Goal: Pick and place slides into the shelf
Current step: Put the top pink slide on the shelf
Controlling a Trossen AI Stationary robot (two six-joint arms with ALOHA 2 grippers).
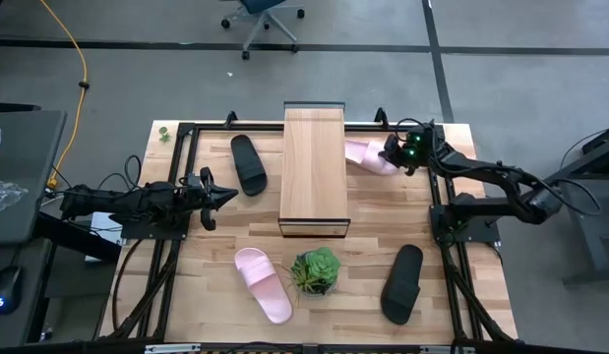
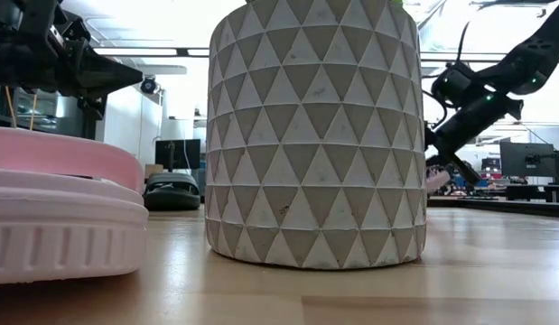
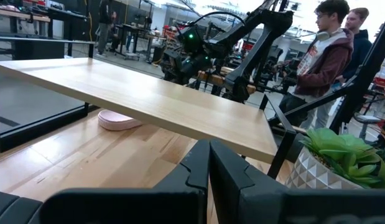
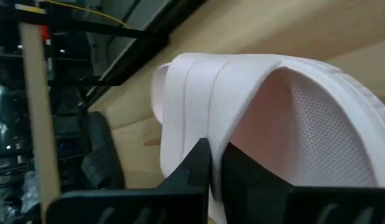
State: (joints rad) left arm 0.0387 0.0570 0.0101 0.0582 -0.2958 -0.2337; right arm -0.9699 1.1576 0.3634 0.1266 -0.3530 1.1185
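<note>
A: So the pale pink slide [image 1: 368, 154] at the far right of the counter [image 1: 452, 236], right beside the shelf [image 1: 315, 167], looks pinched by the right tool [image 1: 395, 157]. Fingers closed down on the strap, I reckon.

B: Yeah, the wrist cam shows the strap arching right over the closed fingers. I'd lift it slowly and keep it level, since a strap grip lets the sole swing. Then slide it in under the plank from the right side.

A: Anything on the shelf?

B: Plank top's bare. The other pink slide [image 1: 263, 284] sits near left, black ones far left [image 1: 249, 164] and near right [image 1: 402, 283]. The potted plant [image 1: 315, 271] holds just its greenery. Left tool [image 1: 228, 195] is closed, empty, parked left of the shelf.
</note>
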